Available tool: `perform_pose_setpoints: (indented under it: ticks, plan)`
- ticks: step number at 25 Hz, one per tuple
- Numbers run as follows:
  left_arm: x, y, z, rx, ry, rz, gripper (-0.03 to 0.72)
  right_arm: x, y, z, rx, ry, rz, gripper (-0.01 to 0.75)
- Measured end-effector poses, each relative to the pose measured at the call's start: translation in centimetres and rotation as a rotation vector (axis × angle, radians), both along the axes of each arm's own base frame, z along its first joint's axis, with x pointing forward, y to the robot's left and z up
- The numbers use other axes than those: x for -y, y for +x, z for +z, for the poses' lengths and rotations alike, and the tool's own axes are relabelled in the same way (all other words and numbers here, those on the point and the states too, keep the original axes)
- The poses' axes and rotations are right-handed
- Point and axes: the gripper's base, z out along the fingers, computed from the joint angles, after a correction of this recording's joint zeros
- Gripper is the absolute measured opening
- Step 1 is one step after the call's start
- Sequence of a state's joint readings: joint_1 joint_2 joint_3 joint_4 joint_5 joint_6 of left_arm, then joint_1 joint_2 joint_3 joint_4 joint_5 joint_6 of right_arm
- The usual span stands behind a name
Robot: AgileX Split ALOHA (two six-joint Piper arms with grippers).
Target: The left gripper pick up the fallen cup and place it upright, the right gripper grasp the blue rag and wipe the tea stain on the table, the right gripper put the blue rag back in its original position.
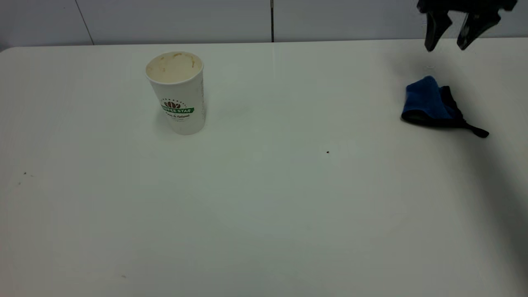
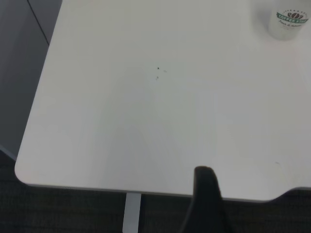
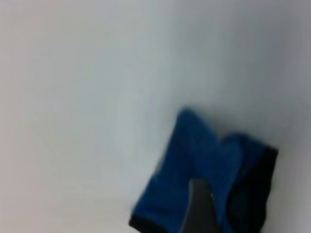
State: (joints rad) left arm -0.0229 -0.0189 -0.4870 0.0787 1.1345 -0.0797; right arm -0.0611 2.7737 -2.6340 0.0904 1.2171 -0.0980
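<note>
The cup point(image 1: 177, 93) stands upright on the left half of the table point(image 1: 264, 214), its tan-stained inside showing; it also shows in the left wrist view point(image 2: 289, 22). The blue rag point(image 1: 431, 103) lies crumpled at the right, its black strap tail pointing toward the front right. My right gripper point(image 1: 450, 37) hangs open and empty above and just behind the rag, clear of it; in the right wrist view one finger point(image 3: 199, 211) shows over the rag point(image 3: 194, 155). No tan puddle shows on the table. My left gripper point(image 2: 206, 199) sits beyond the table's edge, far from the cup, out of the exterior view.
A tiny dark speck point(image 1: 327, 152) lies mid-table, and more specks point(image 1: 24, 173) lie near the left edge. A grey wall with a dark seam point(image 1: 272, 20) runs behind the table. The left wrist view shows the table's rounded corner point(image 2: 24, 172) and dark floor below it.
</note>
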Motion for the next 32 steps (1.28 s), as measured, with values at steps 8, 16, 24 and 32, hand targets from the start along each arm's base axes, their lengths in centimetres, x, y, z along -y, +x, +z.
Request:
perform_pose_setpoints:
  ticks: [8,16,24,32]
  plan:
    - [0.0,0.0,0.0,0.0,0.0,0.0,0.581,-1.6,-1.1,9.5,0.13,0.025,0.006,0.543]
    - [0.0,0.0,0.0,0.0,0.001,0.0,0.581,-3.7,-8.3,21.8,0.215,0.017,0.029,0.537]
    - [0.0,0.0,0.0,0.0,0.002,0.001,0.581,-3.8,-21.8,29.7,0.262,0.037,-0.016,0.537]
    - [0.0,0.0,0.0,0.0,0.002,0.001,0.581,-3.5,-33.1,27.5,0.194,0.016,-0.017,0.537]
